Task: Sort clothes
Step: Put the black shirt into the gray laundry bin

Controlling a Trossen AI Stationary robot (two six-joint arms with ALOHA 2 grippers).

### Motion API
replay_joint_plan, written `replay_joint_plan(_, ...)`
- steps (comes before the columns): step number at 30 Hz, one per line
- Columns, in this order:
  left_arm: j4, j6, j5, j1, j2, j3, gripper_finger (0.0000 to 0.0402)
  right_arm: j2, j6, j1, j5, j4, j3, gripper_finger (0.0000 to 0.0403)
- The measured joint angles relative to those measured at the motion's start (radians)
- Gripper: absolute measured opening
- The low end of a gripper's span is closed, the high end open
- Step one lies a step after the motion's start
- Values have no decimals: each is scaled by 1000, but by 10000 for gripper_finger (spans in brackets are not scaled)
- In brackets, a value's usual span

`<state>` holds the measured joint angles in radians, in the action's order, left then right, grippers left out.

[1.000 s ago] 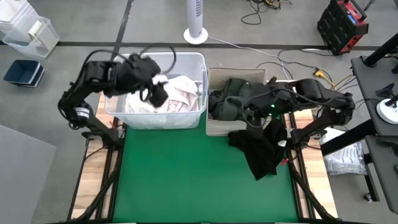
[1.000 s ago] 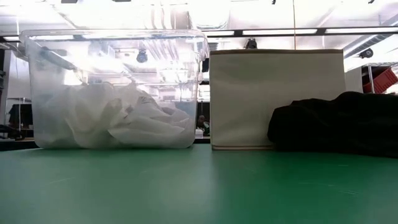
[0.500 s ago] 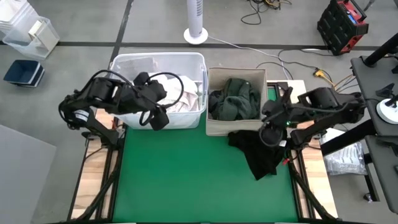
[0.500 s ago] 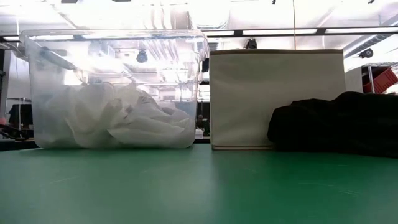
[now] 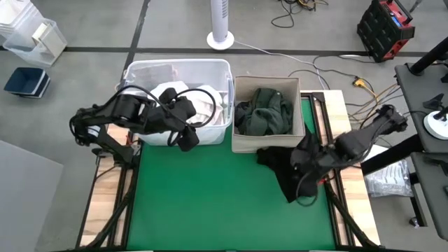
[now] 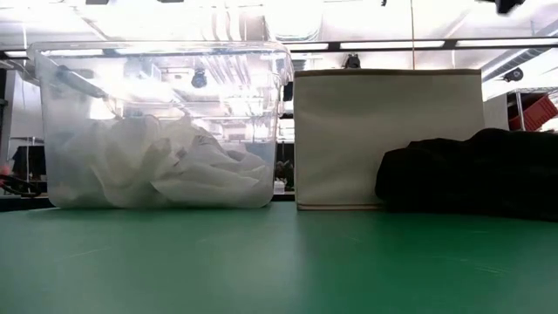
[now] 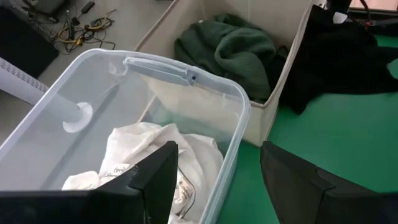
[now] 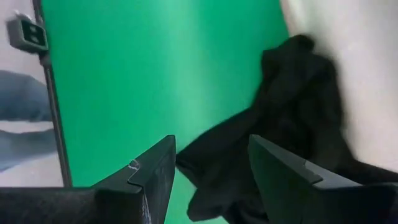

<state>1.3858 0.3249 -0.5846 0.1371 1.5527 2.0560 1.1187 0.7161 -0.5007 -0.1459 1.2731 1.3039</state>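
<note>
The right hand (image 5: 306, 183), fingers spread and empty, hangs over the black garment (image 5: 290, 171) on the green worktop (image 5: 210, 203) beside the beige bin (image 5: 267, 143). Picking it up looks like the step in hand; next, descend and pinch. The left hand (image 5: 187, 136), open and empty, waits by the clear tub (image 5: 178, 70) of whites.

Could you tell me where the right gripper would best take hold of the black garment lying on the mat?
The black garment lies crumpled on the green mat in front of the beige bin. Probably best: come straight down and pinch a raised fold near its bunched middle, where fabric stands up. The right gripper, open, hovers over its near end.
</note>
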Motion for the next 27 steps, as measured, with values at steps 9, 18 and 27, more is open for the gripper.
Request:
replay_joint_plan(9, -64, -9, -2, 0, -1, -29, 204, -9, 224, -54, 42, -32, -290, 224)
replay_joint_plan(18, -157, -54, -8, 0, 0, -21, 204, -11, 217, -51, -23, -93, -461, 290)
replay_joint_plan(27, -169, -55, -9, 0, 0, -22, 204, -3, 280, -28, -70, -185, -539, 317)
